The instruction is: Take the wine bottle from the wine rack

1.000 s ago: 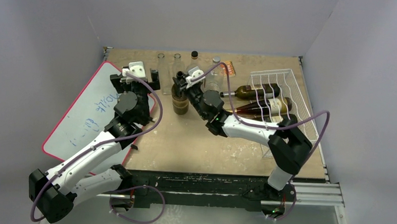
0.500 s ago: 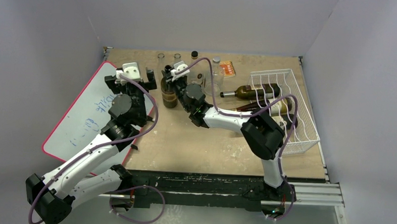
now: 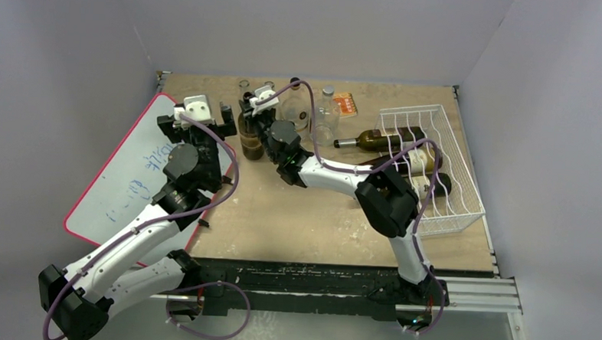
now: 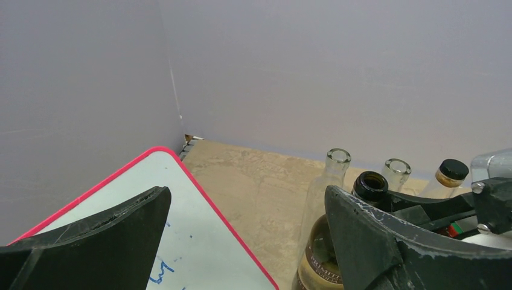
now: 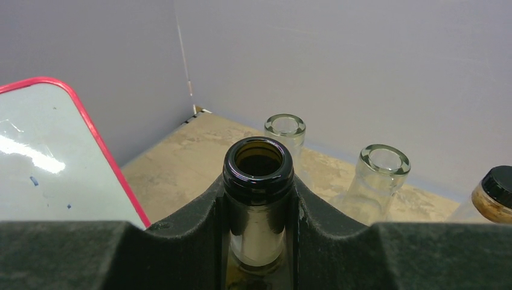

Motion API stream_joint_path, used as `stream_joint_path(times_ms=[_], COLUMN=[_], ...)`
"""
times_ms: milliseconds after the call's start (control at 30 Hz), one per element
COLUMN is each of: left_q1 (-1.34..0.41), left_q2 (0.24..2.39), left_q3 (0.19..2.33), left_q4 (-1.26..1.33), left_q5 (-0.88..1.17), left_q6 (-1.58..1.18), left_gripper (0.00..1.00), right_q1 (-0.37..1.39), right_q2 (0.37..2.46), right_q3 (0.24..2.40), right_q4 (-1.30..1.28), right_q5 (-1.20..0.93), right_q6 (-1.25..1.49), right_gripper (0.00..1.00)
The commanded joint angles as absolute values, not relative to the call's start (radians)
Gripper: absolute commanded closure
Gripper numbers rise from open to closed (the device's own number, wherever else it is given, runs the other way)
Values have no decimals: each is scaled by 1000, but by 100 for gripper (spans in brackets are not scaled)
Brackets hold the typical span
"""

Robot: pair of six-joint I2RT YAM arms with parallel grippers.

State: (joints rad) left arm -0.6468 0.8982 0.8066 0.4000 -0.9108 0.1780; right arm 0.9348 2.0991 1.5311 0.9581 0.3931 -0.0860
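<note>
While the right gripper is clamping shut on the neck of the open dark-brown glass wine bottle, that bottle is standing upright well apart from the white wire wine rack. So the removal is looking done, with only setting down and release remaining. The rack is cradling other dark bottles, all lying flat. The left gripper is hanging wide open and empty, just beside the held bottle.
</note>
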Motion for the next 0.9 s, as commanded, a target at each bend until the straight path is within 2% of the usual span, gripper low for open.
stream_joint_path(times_ms=[0, 100, 333, 533, 867], left_q1=[-637, -637, -635, -632, -614], left_q2=[880, 882, 882, 878, 840], left_q3=[810, 810, 812, 819, 824], left_q4=[441, 441, 436, 427, 420], left_q5=[-915, -913, -908, -903, -905], left_q6=[192, 188, 184, 182, 181], left_gripper=[1, 1, 1, 1, 1], right_q1=[933, 935, 936, 940, 940], right_q2=[2082, 2083, 2098, 2072, 1866], right_q3=[1639, 1630, 1635, 1637, 1449], right_q4=[1061, 1060, 1033, 1011, 975], right_q5=[433, 435, 439, 428, 490], right_q6=[-78, -94, -114, -133, -148], right_gripper=[100, 89, 54, 37, 32])
